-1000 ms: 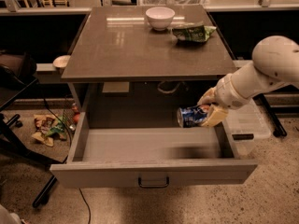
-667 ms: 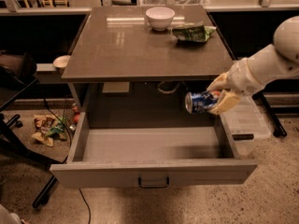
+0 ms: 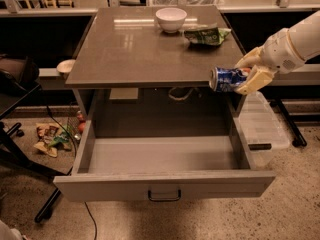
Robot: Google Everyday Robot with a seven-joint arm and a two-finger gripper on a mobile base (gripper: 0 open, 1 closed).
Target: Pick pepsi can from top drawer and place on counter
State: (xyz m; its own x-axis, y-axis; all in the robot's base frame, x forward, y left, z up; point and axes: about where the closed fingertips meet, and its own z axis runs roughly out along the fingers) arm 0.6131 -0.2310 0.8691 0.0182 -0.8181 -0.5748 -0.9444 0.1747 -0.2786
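**Pepsi can being raised out of the drawer to counter height**

Nearest, the top drawer [image 3: 165, 156] is being left pulled open, nothing showing on its floor. Above its right side, the pepsi can [image 3: 228, 79] is being carried on its side, clamped between the two fingers of the gripper [image 3: 242, 76]. It is being lifted from the lower spot it held over the drawer a second ago and is now level with the near right edge of the counter [image 3: 140, 49]. The pick is judged done, with only the placing left. Farther back, a bowl [image 3: 171, 19] and a green snack bag [image 3: 207, 35] are being left on the counter's far part.
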